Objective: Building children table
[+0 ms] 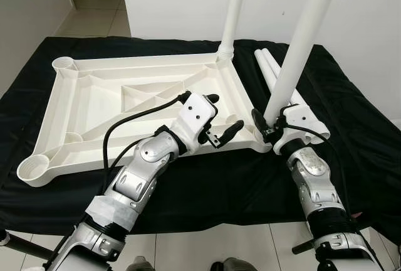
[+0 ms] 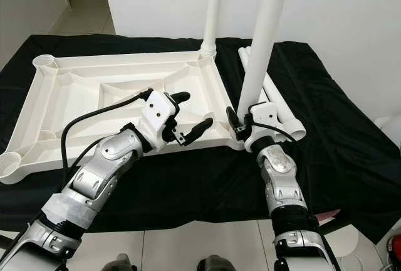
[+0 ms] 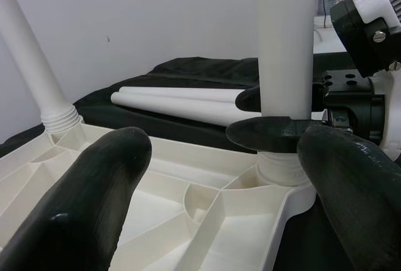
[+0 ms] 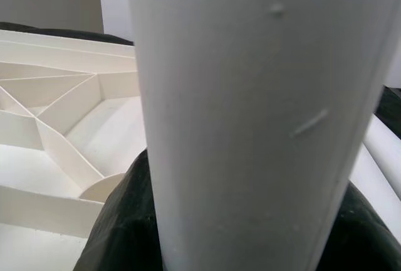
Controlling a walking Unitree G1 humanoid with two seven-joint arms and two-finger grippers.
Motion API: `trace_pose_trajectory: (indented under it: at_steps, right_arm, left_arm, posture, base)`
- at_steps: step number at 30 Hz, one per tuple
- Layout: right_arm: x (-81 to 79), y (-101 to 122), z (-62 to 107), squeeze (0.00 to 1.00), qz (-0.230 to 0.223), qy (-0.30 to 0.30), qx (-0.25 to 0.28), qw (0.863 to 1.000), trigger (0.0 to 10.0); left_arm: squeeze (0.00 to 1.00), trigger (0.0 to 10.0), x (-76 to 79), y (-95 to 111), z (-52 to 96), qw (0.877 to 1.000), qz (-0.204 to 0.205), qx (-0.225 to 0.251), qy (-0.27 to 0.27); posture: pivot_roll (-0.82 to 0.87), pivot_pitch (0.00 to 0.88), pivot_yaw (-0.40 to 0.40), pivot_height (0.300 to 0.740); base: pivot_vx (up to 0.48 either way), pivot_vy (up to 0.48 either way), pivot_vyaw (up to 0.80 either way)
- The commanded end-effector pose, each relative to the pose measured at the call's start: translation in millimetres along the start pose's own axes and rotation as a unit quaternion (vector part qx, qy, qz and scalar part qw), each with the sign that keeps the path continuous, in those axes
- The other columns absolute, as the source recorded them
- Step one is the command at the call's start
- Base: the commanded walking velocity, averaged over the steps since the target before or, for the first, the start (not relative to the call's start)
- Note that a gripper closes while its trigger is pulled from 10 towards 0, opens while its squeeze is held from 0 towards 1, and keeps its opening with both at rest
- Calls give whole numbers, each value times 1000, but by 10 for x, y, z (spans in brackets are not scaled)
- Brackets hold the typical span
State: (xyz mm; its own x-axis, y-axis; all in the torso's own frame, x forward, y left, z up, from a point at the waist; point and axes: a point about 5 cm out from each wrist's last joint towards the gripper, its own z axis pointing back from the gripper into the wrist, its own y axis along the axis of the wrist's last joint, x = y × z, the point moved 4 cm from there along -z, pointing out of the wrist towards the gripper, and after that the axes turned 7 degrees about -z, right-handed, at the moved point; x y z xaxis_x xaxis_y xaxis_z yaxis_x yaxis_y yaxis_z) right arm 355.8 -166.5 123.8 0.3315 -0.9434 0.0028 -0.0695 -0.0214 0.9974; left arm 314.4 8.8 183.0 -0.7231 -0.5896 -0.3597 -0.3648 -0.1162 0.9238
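- Here, your white tabletop (image 1: pixel 94 105) lies upside down on the black cloth (image 1: pixel 351 127), its ribbed underside facing up and a round socket at each corner.
- Two legs stand in it: the far leg (image 1: pixel 235 7) rises upright from the far right corner socket, its threaded base seated at the rim.
- The near leg (image 1: pixel 301 45) stands in the near right corner socket — tilted, leaning away to the right as it climbs.
- Your right gripper (image 1: pixel 268 122) is clamped around the near leg low down, just above the socket; the left wrist view shows one black finger (image 3: pixel 276 136) pressed across the leg's base, and the right wrist view shows the leg's white shaft close up between the fingers.
- Your left gripper (image 1: pixel 224 115) hovers over the tabletop's near right part, just beside the near leg, fingers spread apart and holding nothing.
- The spare legs (image 1: pixel 269 67) — white tubes, lying side by side — rest on the cloth to the right of the tabletop, behind the near leg.
- The two empty left sockets (image 1: pixel 34 167) sit well apart from both grippers.
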Motion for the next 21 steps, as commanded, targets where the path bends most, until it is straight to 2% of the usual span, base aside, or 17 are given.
trace_pose_trajectory:
  at_steps: [1,11,21]
  right_arm:
    - [-31,-461,141,0,-40,-5,-94,995,10000]
    - [-11,-525,147,0,-90,-27,-101,990,10000]
    - [-8,-634,210,0,-121,-48,-113,985,10000]
  left_arm:
    - [0,10000,46,61,-5,999,-7,10,-36]
    - [0,10000,47,83,-6,999,-10,14,-37]
    - [0,10000,57,88,2,999,-11,14,-39]
  posture:
    - [46,6,-7,740]
    - [50,0,-9,740]
    - [47,0,-7,740]
  base:
    - [0,0,0]
    - [0,0,0]
    - [0,0,0]
